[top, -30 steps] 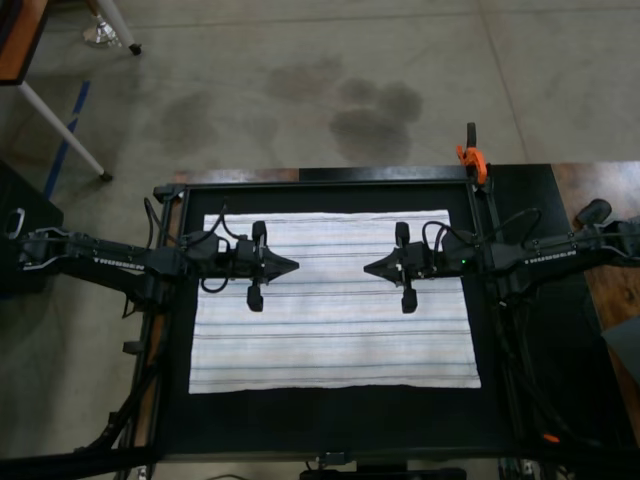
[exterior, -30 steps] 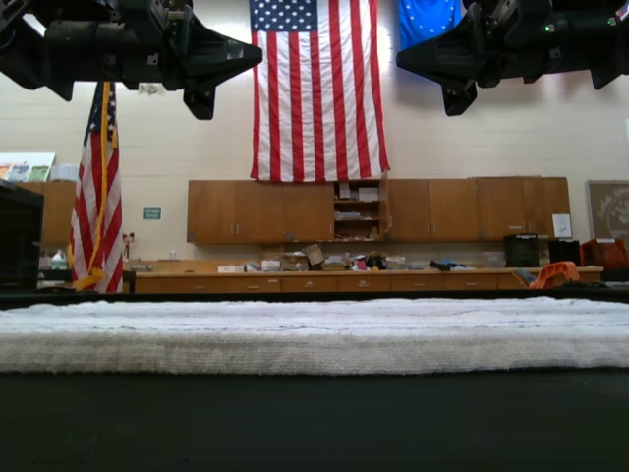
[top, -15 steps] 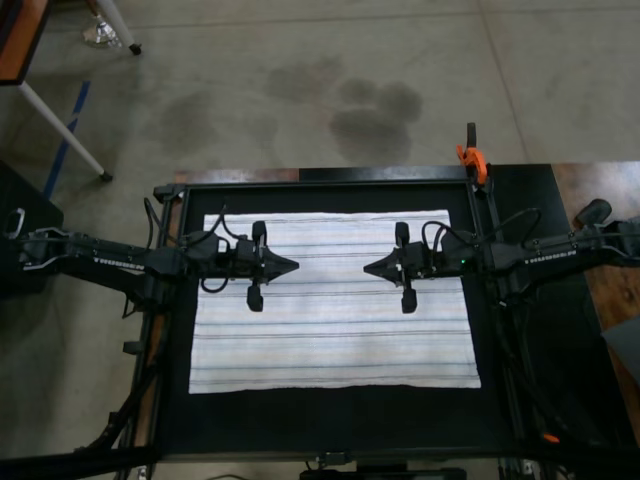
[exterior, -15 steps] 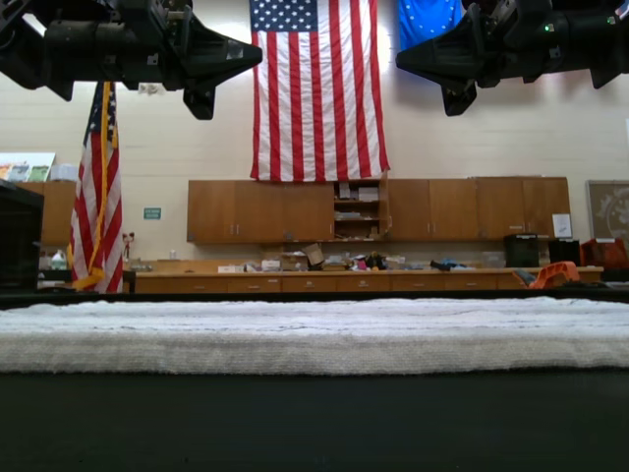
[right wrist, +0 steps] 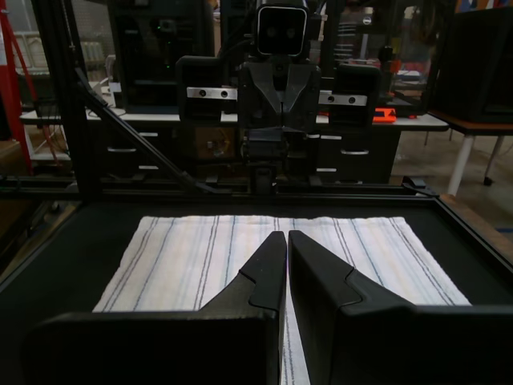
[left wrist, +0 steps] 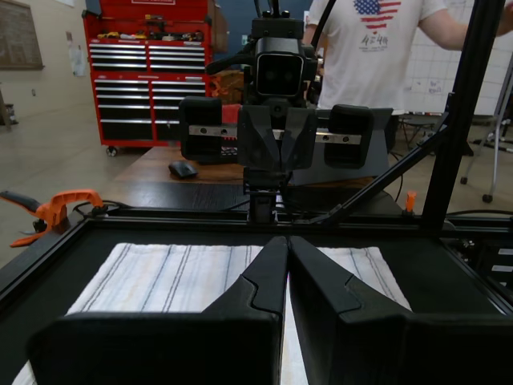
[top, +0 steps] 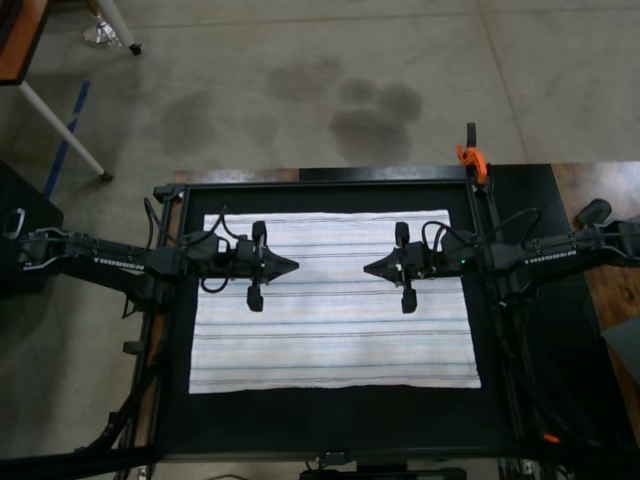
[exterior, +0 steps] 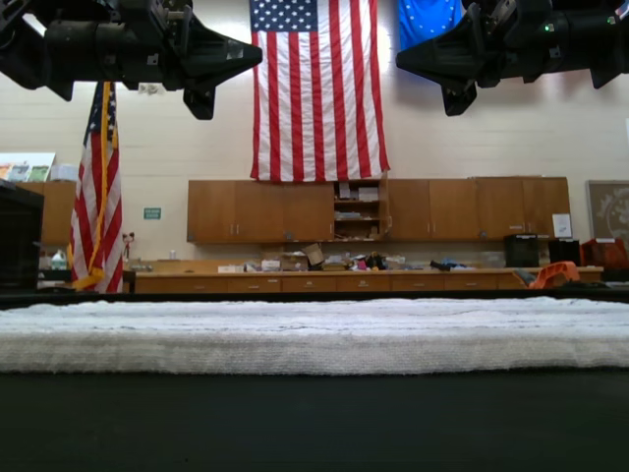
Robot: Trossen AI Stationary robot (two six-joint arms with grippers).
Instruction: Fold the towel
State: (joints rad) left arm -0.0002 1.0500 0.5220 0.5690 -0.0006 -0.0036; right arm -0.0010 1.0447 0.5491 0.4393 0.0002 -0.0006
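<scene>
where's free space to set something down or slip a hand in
Widest bare patch: the black mat between the towel and the top view's bottom rail. Thin strips flank the towel. Crowded above the towel's upper half, where the left end effector and right end effector face each other.

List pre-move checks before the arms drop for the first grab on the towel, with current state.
1. Towel flat and unfolded on the mat: ok.
2. Left pincer open for a grab: not ok, shut.
3. Right pincer open for a grab: not ok, shut.
4. Both raised clear of the cloth: ok, the exterior view shows them well above it.
5. All four towel corners uncovered: ok in the top view.
6. Person clear of the workspace: cannot tell; stands beyond the far arm in the left wrist view.
</scene>
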